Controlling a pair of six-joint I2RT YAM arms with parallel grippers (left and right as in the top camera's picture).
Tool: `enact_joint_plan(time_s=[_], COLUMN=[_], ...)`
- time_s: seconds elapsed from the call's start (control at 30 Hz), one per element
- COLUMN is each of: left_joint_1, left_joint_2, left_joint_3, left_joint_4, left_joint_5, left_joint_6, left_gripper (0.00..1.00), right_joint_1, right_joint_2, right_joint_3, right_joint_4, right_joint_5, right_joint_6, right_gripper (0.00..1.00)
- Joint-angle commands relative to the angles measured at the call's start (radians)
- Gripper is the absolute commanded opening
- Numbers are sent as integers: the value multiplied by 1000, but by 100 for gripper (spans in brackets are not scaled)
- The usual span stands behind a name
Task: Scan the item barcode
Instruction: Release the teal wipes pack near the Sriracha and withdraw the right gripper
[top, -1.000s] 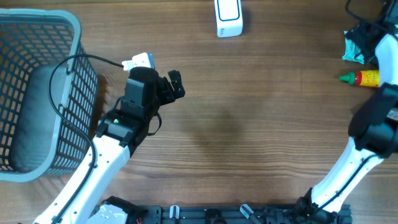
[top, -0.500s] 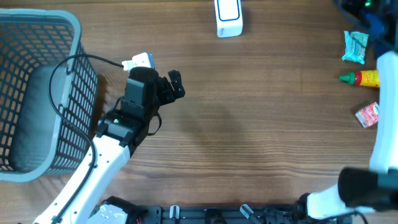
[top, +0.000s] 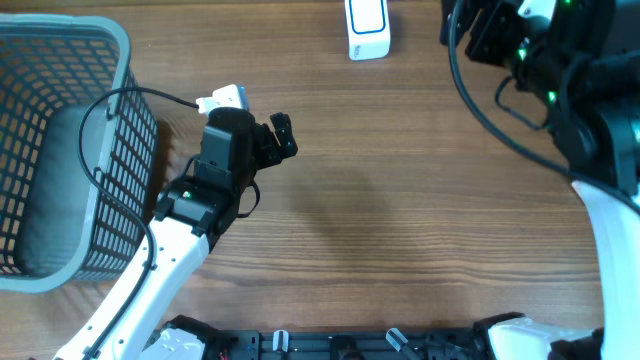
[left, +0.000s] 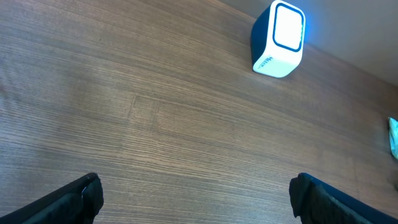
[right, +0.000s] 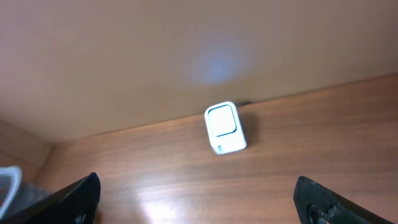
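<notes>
Brown wood-grain table (left: 174, 118). White-and-blue box scanner (left: 278, 39) upper right, window glowing, standing on table. Left gripper (left: 199, 198): black fingertips (left: 79, 200) at bottom corners, spread wide above wood. Teal sliver (left: 393, 135) at right edge, unidentifiable.

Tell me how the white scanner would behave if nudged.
The scanner looks like a rigid plastic box, so it probably won't flex. Its rounded, glossy shell may be slippery to grip. On the smooth wooden table, a low push likely slides it.

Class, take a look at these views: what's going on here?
Nothing is being handled yet on the wooden table. The robot's left fingers and right fingers are both open and empty. The white box-shaped barcode scanner stands at the table's far edge, and a grey mesh plastic basket sits at the left.
</notes>
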Motion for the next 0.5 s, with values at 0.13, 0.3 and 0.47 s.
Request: enact_joint_plan(time_s=[0.13,0.3,0.47], left_joint_1=[6,6,6], left_joint_2=[6,6,6], left_joint_3=[7,7,7], left_joint_4=[2,2,2], left_joint_5=[-13,-13,-13], left_joint_6=[20,20,20], left_gripper=[100,100,100], right_joint_1=[5,5,-3], right_joint_2=[-30,-30,-30], right_joint_3=[20,20,15], right_joint_4=[-53,-56,-39], right_joint_5=[48,79,156], right_joint_6=[37,-56,-95], right_gripper=[100,100,100])
